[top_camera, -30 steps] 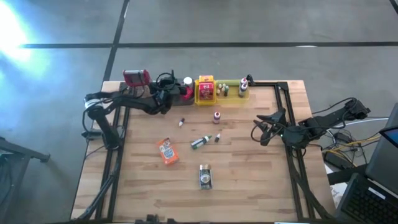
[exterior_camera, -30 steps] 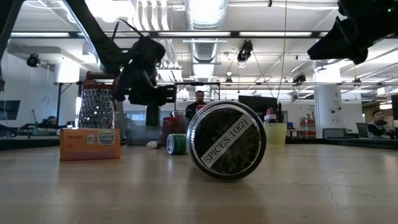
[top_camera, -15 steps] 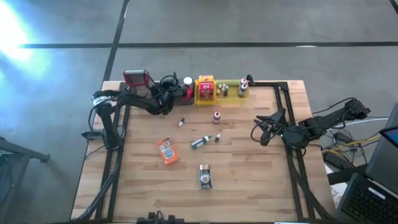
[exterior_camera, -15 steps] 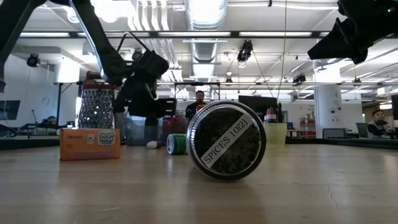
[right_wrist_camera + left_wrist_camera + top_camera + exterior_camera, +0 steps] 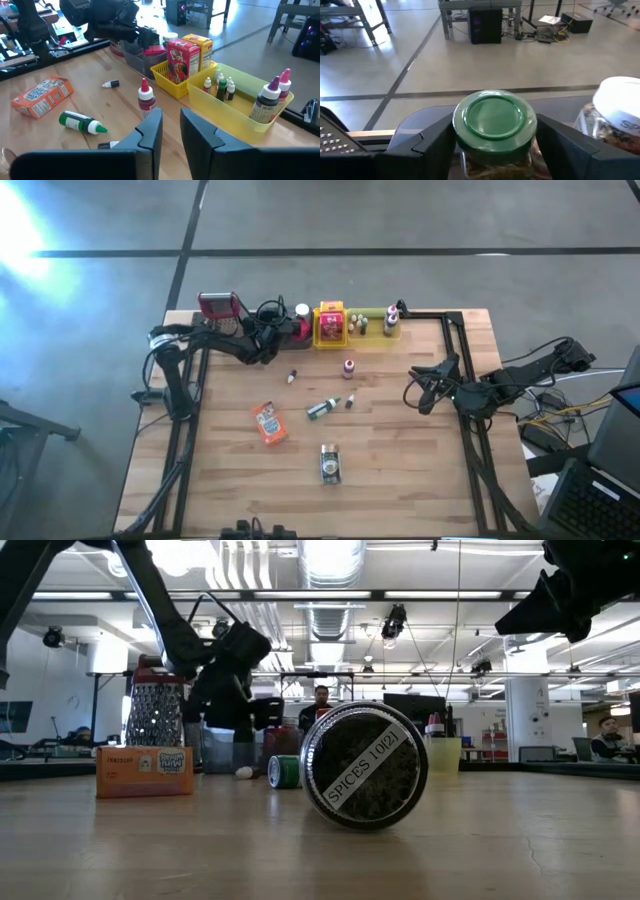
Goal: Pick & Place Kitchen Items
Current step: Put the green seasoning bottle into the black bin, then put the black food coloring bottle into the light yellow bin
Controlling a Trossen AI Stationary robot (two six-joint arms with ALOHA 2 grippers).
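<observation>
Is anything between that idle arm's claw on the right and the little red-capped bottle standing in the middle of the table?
Nothing visible. In its wrist view the right gripper looks straight across bare wood at the red-capped bottle; the green-tipped tube lies off to one side.

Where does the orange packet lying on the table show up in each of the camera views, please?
High view: the orange packet lies flat left of the table's centre, below the left gripper.
Low view: it stands at the left, in front of the metal grater.
Left wrist view: not in it.
Right wrist view: at the left edge.
Shared landmark: the green-tipped tube lies beside it.
</observation>
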